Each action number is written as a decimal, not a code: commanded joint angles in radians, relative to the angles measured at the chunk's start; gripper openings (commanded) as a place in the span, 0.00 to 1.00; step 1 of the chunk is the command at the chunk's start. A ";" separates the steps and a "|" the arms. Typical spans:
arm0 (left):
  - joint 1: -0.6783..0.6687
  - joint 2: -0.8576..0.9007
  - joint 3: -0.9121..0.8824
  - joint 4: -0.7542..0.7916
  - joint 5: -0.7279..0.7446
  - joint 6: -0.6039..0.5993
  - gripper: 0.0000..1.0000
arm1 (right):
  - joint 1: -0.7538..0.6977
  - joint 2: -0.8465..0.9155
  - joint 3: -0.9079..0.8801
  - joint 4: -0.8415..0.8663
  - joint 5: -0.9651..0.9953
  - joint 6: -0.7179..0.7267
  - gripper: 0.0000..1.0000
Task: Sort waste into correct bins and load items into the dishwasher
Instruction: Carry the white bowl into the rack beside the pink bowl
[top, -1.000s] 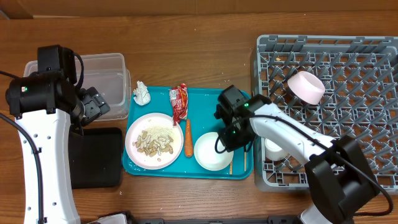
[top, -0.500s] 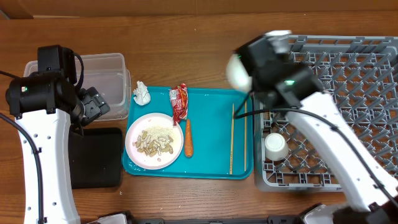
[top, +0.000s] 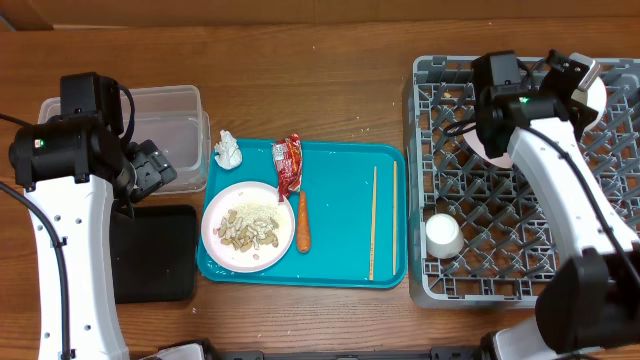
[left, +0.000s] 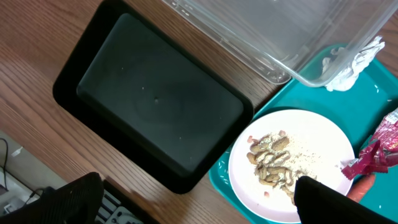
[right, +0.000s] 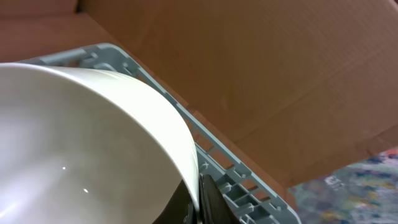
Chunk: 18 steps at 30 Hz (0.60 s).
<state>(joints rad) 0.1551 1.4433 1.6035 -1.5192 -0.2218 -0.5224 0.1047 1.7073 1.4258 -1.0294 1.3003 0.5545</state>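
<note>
Rim of a white bowl (right: 93, 137) sits pinched between the closed fingers of the right gripper (right: 200, 198), and the bowl's hollow fills the wrist view to one side of the jaws. Just behind the grip runs the edge of the grey dish rack (right: 239, 180). From overhead, this gripper hangs over the rack's far right corner. Back along the arm from those jaws a second bowl (top: 478, 148) stands among the pegs. The small cup (top: 442, 236) sits well apart from them, at the rack's near side.

The left gripper (left: 199, 205) is spread wide and holds nothing. Under its gap lie the black tray (left: 149, 106) and the plate (left: 292, 162) of rice and scraps (left: 270, 165). Beyond the fingertips is the clear tub (left: 298, 37), with the tissue (left: 354, 62) just beside its corner. By one fingertip the red wrapper (left: 379, 149) and the carrot (left: 360, 186) lie beside the plate on the teal tray (left: 388, 93). The chopsticks (top: 374, 225) lie farther off on that tray, between the two grippers.
</note>
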 joint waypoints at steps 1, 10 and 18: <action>0.003 -0.010 0.016 0.002 -0.021 -0.016 1.00 | -0.037 0.055 -0.006 0.082 0.093 -0.115 0.04; 0.003 -0.010 0.016 0.002 -0.021 -0.016 1.00 | -0.067 0.114 -0.013 0.129 0.033 -0.222 0.04; 0.003 -0.010 0.016 0.002 -0.021 -0.016 1.00 | -0.068 0.151 -0.066 0.147 0.021 -0.222 0.04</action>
<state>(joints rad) 0.1551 1.4433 1.6035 -1.5188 -0.2222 -0.5224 0.0391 1.8309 1.3968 -0.8928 1.3224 0.3378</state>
